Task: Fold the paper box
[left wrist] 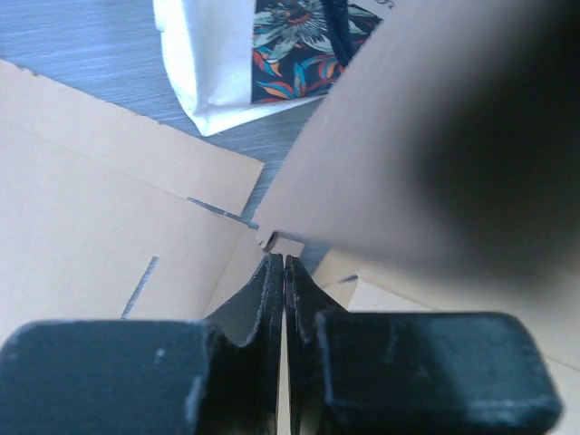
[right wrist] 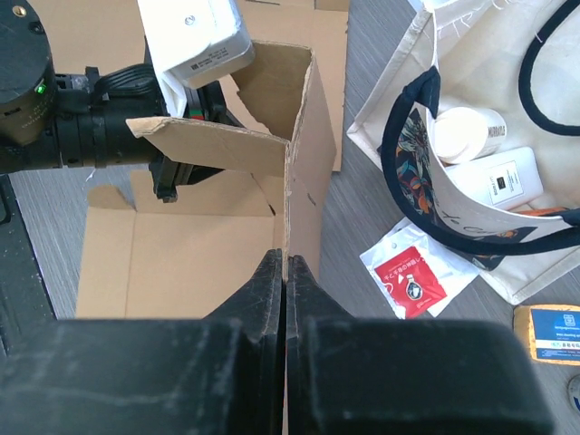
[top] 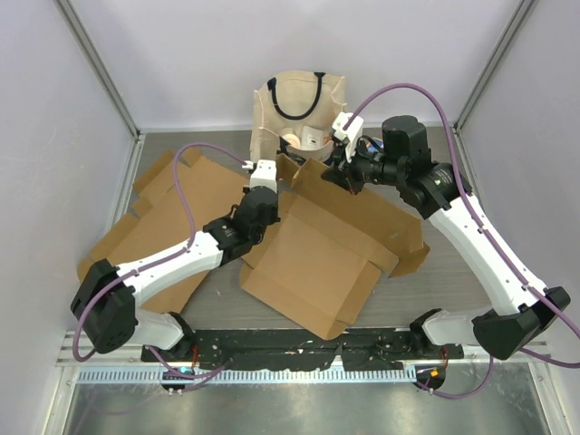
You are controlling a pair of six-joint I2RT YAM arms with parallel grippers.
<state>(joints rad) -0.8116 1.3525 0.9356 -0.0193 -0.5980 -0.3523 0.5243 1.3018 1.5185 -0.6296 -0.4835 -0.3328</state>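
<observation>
One paper box (top: 313, 263) is lying mid-table, part-raised. Its base panels are resting flat while one wall and a flap are standing up at the far end, nr the tote bag (top: 299, 100). R gripper (right wrist: 285, 263) is pinching that upright wall's edge, jaws closed thin on the cardboard. L gripper (left wrist: 278, 263) is sitting at the raised flap from the other side, jaws nearly together. It's not nipping the flap's corner, its jaws are empty. To the box's left a flat cardboard sheet (top: 154, 231) is lying, partly under the L arm (top: 172, 258). The bag is standing at the back w/ a white bottle (right wrist: 467, 133) inside, and a red sachet (right wrist: 412, 276) is lying on the grey table (top: 444, 281) just beside it.
</observation>
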